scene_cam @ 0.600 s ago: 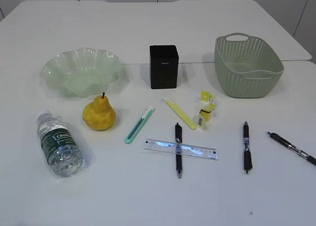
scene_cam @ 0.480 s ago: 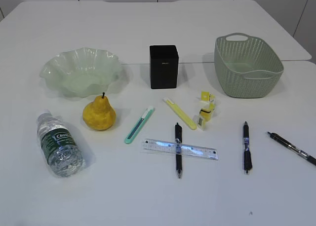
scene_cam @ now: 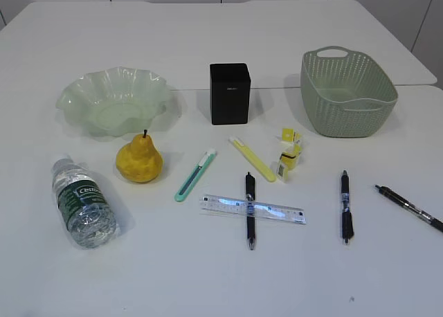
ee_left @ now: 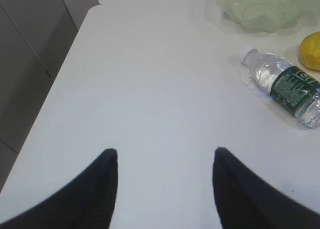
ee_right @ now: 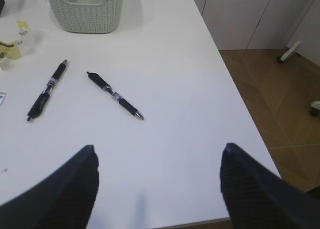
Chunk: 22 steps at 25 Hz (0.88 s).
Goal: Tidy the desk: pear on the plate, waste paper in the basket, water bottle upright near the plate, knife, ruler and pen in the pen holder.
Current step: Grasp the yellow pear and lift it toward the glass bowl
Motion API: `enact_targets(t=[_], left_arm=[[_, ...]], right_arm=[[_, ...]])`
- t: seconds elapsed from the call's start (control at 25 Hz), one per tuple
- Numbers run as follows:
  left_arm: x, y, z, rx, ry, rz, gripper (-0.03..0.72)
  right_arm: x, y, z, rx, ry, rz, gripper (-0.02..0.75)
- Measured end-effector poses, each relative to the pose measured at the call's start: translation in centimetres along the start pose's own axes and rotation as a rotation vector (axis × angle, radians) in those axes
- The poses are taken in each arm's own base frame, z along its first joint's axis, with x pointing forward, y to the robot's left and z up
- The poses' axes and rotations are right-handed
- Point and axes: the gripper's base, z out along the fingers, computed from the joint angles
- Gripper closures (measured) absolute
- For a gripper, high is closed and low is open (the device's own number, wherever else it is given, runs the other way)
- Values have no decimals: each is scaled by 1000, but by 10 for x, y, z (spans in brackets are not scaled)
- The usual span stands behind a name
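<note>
The yellow pear [scene_cam: 139,160] stands in front of the pale-green plate [scene_cam: 76,95]. Left of it the water bottle [scene_cam: 83,203] lies on its side. The black pen holder [scene_cam: 230,93] is at centre back and the sage basket [scene_cam: 346,116] at back right. Yellow waste paper [scene_cam: 289,153] sits by a yellow knife [scene_cam: 252,159] and a teal knife [scene_cam: 194,174]. The clear ruler [scene_cam: 277,212] crosses one pen [scene_cam: 250,185]; two more pens [scene_cam: 344,206] [scene_cam: 410,207] lie to the right. My left gripper [ee_left: 166,151] is open over bare table left of the bottle [ee_left: 285,86]. My right gripper [ee_right: 159,148] is open near the two right pens [ee_right: 115,95].
The table's left edge [ee_left: 75,44] runs close to my left gripper. Its right edge and front corner [ee_right: 235,114] lie just beside my right gripper, with wooden floor beyond. Neither arm shows in the exterior view.
</note>
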Motion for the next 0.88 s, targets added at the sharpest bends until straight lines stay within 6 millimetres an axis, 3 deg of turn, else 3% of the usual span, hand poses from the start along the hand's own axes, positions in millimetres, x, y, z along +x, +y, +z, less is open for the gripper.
enact_targets(t=[0.88], left_arm=[[0, 0, 0, 0, 0, 0, 274]], right_arm=[[0, 0, 0, 0, 0, 0, 181]])
